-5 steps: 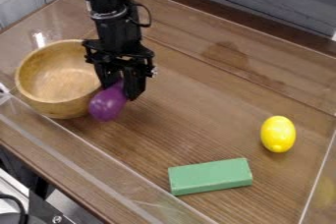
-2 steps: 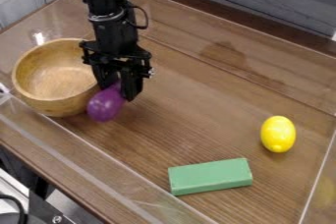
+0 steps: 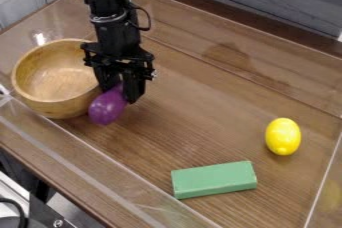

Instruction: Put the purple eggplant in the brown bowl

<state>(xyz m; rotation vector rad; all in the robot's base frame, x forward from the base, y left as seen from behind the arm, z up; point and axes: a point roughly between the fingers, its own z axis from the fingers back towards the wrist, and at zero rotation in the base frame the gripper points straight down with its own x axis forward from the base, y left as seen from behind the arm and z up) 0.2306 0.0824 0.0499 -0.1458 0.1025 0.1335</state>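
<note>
The purple eggplant (image 3: 106,107) is pinched between the black fingers of my gripper (image 3: 118,94), which is shut on it. It hangs just right of the brown bowl (image 3: 32,84), close to the bowl's outer rim and near the tabletop. I cannot tell whether the eggplant touches the table. The large wooden bowl holds nothing. The arm comes down from the upper left and hides the top of the eggplant.
A yellow lemon (image 3: 282,136) lies at the right. A green rectangular block (image 3: 214,179) lies near the front edge. The wooden table (image 3: 201,92) has a clear raised border around it.
The gripper with the eggplant shifted very slightly left toward the bowl since a second ago. In the last half second nothing visibly moved.
</note>
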